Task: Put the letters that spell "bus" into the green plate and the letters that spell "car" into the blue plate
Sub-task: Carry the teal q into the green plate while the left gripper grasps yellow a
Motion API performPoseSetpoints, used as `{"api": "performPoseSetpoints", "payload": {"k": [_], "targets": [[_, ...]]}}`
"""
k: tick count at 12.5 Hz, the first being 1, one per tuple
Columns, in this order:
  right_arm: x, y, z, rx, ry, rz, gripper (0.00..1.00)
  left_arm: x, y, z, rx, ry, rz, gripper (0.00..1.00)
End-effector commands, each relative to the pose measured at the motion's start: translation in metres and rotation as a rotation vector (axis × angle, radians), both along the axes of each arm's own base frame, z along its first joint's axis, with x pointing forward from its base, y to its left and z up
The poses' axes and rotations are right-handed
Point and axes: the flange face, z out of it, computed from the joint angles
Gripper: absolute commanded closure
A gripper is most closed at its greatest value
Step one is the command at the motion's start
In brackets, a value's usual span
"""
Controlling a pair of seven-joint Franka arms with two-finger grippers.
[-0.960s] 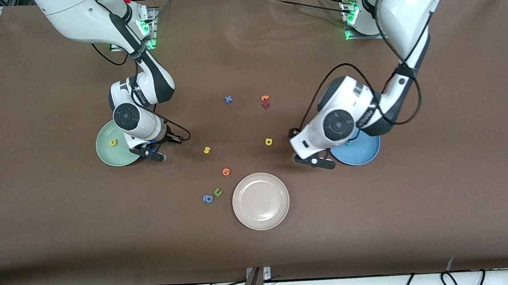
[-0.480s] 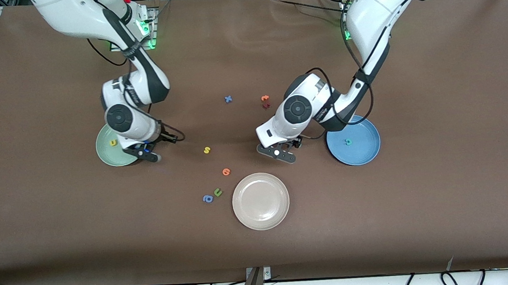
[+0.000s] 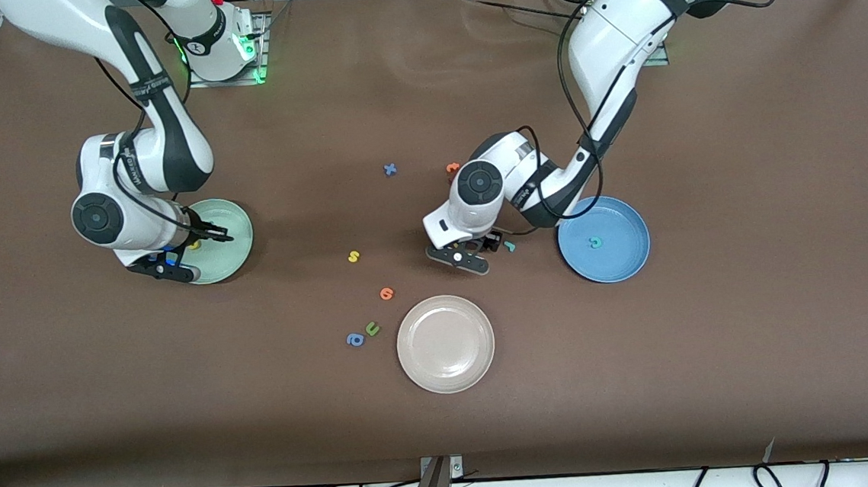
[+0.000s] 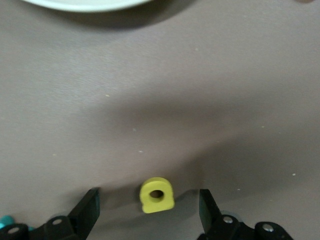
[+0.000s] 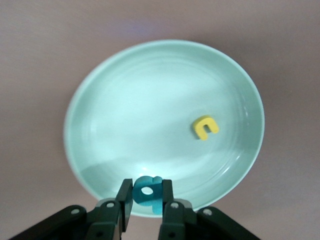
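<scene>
Readable writing is limited to the foam letters themselves; the lettering on the arms' bands cannot be made out.

Right claw (image 5: 146,207): pressed onto a teal b (image 5: 148,192), pinched between its fingers and hanging over the rim of the green plate (image 5: 100,125). A yellow u (image 5: 205,126) lies in that plate. In the front view the right claw (image 3: 161,267) sits at the plate's edge toward the right arm's end of the worktop (image 3: 753,328), the arm bent down steeply from its base with the wrist over the green plate (image 3: 238,234).

Left claw (image 4: 150,212): fingers spread wide, straddling a yellow a (image 4: 156,194) that lies flat on the worktop, touching neither finger. In the front view the left claw (image 3: 465,256) is low over the worktop between the blue plate (image 3: 626,260) and a yellow s (image 3: 354,257); the arm reaches down from its base with the elbow folded. A teal r (image 3: 509,247) lies just beside this claw, on the side of the blue plate. A teal c (image 3: 595,243) lies in the blue plate.

Other items: a beige-white plate (image 3: 445,343) nearer the front camera; an orange letter (image 3: 386,293), a green u (image 3: 372,328) and a blue a (image 3: 354,340) near it; a blue x (image 3: 391,169) and an orange-red letter (image 3: 452,168) farther from the camera.
</scene>
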Motion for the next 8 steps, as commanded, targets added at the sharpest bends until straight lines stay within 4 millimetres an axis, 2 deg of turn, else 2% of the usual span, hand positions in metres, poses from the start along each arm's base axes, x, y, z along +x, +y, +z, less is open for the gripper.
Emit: {"api": "performPoseSetpoints", "payload": {"k": [1, 2, 3, 4, 5, 6, 8], "targets": [[-0.021, -0.001, -0.033, 0.002, -0.024, 0.024, 0.92, 0.004, -0.002, 0.001, 0.008, -0.039, 0.006, 0.12], [-0.022, -0.001, -0.038, -0.001, -0.02, 0.027, 0.87, 0.002, -0.001, -0.002, 0.017, -0.04, -0.003, 0.22], [-0.022, -0.001, -0.038, -0.001, -0.022, 0.027, 0.62, 0.001, -0.001, -0.005, 0.033, -0.053, -0.028, 0.52], [-0.021, -0.001, -0.036, 0.0, -0.026, 0.029, 0.16, 0.0, 0.0, -0.009, 0.041, -0.048, -0.035, 0.6], [-0.019, -0.001, -0.03, 0.002, -0.032, 0.026, 0.01, 0.002, 0.004, -0.011, 0.044, -0.044, -0.038, 0.68], [-0.017, 0.0, -0.021, 0.004, -0.041, 0.018, 0.01, 0.004, 0.005, -0.009, 0.043, -0.045, -0.021, 0.77], [-0.013, 0.018, 0.002, 0.015, -0.042, -0.008, 0.01, 0.006, 0.007, -0.003, 0.046, -0.039, -0.009, 0.88]]}}
